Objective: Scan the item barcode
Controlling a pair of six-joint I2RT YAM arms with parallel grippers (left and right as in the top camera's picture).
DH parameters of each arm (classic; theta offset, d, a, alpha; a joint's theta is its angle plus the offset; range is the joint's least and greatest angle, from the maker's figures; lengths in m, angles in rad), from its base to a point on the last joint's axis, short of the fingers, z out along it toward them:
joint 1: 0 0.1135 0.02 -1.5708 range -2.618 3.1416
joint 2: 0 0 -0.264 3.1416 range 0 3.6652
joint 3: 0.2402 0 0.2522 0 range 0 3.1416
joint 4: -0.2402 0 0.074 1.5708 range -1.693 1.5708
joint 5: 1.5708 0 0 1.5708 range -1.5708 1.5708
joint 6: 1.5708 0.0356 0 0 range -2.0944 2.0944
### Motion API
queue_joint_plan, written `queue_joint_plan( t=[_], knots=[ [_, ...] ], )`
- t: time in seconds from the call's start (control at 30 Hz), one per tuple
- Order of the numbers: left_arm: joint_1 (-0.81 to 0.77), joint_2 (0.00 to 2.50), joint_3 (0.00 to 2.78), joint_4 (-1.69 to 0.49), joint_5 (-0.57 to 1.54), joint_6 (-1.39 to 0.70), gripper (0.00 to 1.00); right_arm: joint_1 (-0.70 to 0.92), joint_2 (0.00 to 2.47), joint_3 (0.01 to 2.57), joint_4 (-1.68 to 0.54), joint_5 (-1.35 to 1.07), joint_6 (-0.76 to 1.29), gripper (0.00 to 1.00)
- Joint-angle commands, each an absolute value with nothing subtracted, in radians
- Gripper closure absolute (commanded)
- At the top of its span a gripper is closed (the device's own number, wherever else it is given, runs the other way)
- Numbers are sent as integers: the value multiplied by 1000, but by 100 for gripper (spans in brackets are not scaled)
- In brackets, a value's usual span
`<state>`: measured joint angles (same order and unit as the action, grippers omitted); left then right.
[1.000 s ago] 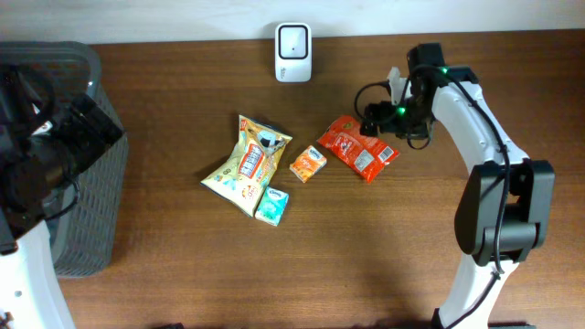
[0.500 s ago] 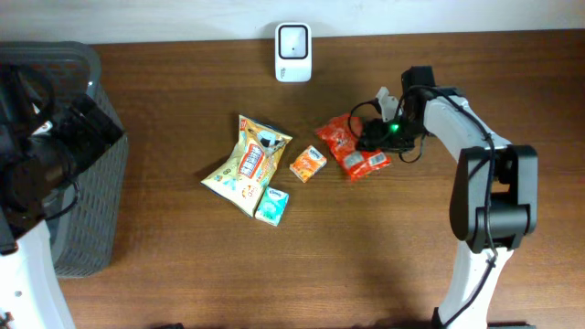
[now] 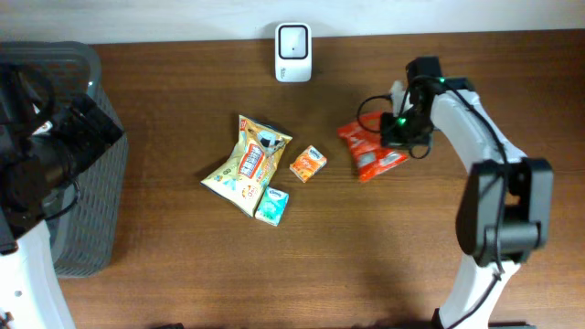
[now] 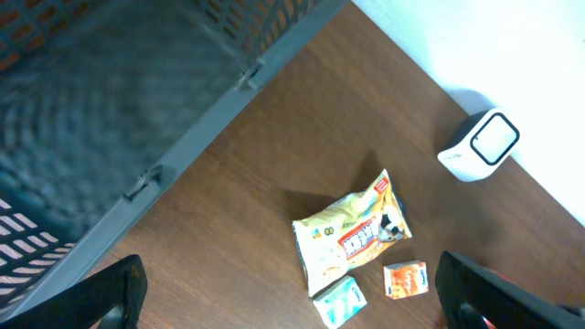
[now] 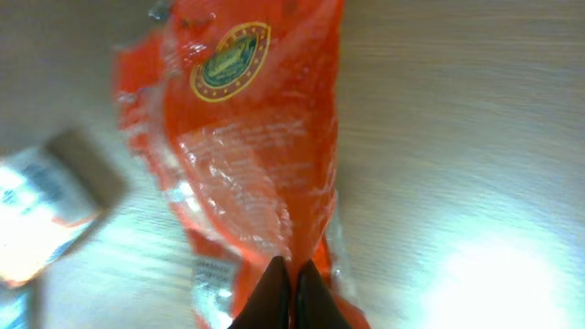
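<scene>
"Right wrist view has the right gripper (image 5: 292, 291) pinched fully together low in the frame, with a fold of the red snack packet (image 5: 242, 137) caught between its tips. Is that grip new?"

"It is. A second ago those jaws stood wide beside the packet as it lay flat. Now they have closed on its film, and in the overhead view the packet looks bunched and drawn a little toward the right of the frame."

"What does that mean for the scan?"

"The grasp looks made, and letting it go further right on the table is probably next. The white scanner (image 3: 293, 52) sits at top centre of the overhead frame, well apart from the packet, up and to its left. Whether the packet is off the table yet cannot be told, and the print is too blurred to find a barcode."

"And the other arm?"

"The left gripper (image 4: 288, 272) hangs wide open and empty by the grey basket (image 3: 87, 100) at the left edge."
</scene>
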<state>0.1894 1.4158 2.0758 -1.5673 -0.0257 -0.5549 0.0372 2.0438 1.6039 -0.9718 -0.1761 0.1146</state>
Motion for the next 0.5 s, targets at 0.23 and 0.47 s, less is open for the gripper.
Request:
queue_joint_plan(
  t=[0.23,0.47],
  knots=[
    [195,1414,2075,-1566,-22,-564,1,200,1950,1616,-1071,701,567,96],
    [195,1414,2075,-1566,-22,-564,1,279,2004,1606,-1045,632,553,93]
  ],
)
